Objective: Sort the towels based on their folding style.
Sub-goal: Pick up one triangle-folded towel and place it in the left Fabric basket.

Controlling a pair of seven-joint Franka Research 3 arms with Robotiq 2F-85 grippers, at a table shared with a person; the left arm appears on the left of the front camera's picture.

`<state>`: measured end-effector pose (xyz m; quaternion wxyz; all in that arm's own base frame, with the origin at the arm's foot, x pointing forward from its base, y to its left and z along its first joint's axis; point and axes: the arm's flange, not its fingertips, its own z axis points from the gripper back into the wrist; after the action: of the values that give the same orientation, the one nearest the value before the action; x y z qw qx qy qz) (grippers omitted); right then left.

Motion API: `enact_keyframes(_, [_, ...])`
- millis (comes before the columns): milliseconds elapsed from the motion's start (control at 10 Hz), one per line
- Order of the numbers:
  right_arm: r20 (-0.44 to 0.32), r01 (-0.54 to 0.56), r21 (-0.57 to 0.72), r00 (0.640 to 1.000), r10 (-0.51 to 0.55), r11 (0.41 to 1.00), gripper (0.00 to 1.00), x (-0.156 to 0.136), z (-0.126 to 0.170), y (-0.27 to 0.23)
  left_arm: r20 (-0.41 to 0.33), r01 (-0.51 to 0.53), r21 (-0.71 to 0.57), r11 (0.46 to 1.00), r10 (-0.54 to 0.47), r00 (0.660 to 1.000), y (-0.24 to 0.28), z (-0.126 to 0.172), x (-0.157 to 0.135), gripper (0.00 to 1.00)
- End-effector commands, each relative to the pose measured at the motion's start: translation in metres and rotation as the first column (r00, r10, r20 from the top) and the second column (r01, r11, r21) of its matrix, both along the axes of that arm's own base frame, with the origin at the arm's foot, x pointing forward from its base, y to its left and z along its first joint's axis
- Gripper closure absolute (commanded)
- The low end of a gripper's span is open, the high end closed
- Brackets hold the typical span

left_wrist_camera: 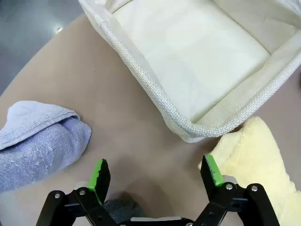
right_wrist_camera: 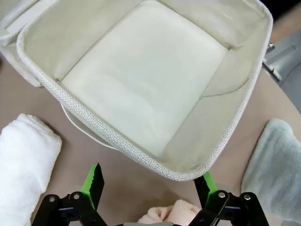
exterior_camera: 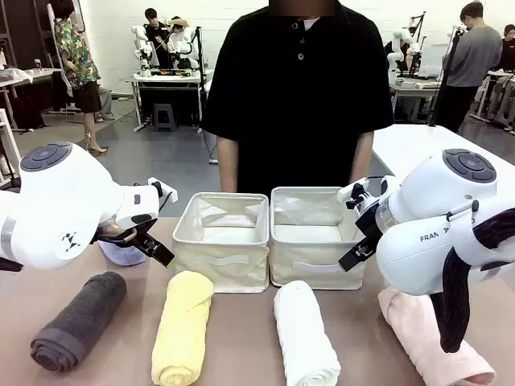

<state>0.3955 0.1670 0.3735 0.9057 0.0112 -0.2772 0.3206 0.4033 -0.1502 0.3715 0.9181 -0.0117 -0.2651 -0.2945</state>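
Note:
Four rolled towels lie in a row along the near table edge: dark grey, yellow, white and pink. A lavender-blue cone-folded towel lies left of the left basket, partly behind my left gripper. That gripper hangs open over bare table between the lavender towel and the yellow towel. My right gripper is open low beside the near right corner of the right basket, with the white towel, the pink towel and a grey-green towel around it.
Two cream fabric baskets, left and right, stand side by side mid-table with nothing inside. A person in a black shirt stands at the far edge behind them. Both white arms hang low over the towel row's ends.

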Motion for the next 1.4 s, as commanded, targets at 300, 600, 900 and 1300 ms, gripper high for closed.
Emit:
enact_keyframes(300, [0.000, 0.000, 0.000, 1.000, 0.000, 1.000, 0.00, 0.0000, 0.0000, 0.0000, 0.000, 0.000, 0.000, 1.000, 0.000, 1.000, -0.0001, 0.0000, 0.0000, 0.00])
enact_keyframes(600, [0.000, 0.000, 0.000, 1.000, 0.000, 1.000, 0.00, 0.0000, 0.0000, 0.0000, 0.000, 0.000, 0.000, 1.000, 0.000, 1.000, -0.0001, 0.0000, 0.0000, 0.00])
enact_keyframes(900, [0.000, 0.000, 0.000, 1.000, 0.000, 1.000, 0.00, 0.0000, 0.0000, 0.0000, 0.000, 0.000, 0.000, 1.000, 0.000, 1.000, -0.0001, 0.0000, 0.0000, 0.00])
enact_keyframes(1300, [0.000, 0.000, 0.000, 1.000, 0.000, 1.000, 0.00, 0.0000, 0.0000, 0.0000, 0.000, 0.000, 0.000, 1.000, 0.000, 1.000, -0.0001, 0.0000, 0.0000, 0.00])
